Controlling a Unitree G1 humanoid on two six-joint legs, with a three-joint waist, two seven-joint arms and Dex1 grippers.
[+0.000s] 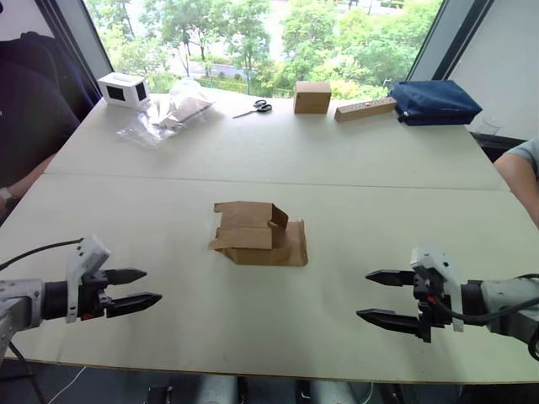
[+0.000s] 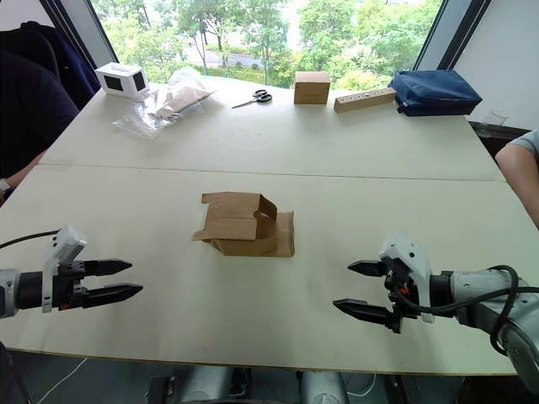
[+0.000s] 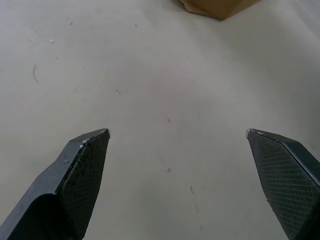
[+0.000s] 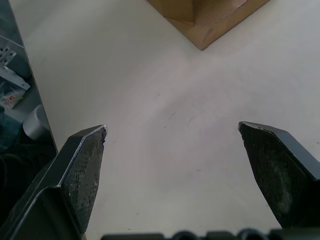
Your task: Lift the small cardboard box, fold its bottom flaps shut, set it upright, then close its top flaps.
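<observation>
The small cardboard box (image 1: 257,234) lies in the middle of the table (image 1: 278,160), plain brown, half collapsed with its flaps splayed open. My left gripper (image 1: 135,289) hovers near the front left edge, open and empty, fingers pointing toward the box. My right gripper (image 1: 381,296) hovers near the front right edge, also open and empty, well apart from the box. A corner of the box (image 4: 210,17) appears beyond the right fingers (image 4: 82,175) in the right wrist view, and a box edge (image 3: 215,6) in the left wrist view.
Along the far edge stand a white device (image 1: 124,89), a clear plastic bag (image 1: 168,114), scissors (image 1: 254,108), a squarer brown box (image 1: 312,97), a long tan bar (image 1: 365,108) and a dark blue pouch (image 1: 434,101). A person's arm (image 1: 522,177) is at right, another person at left (image 1: 29,109).
</observation>
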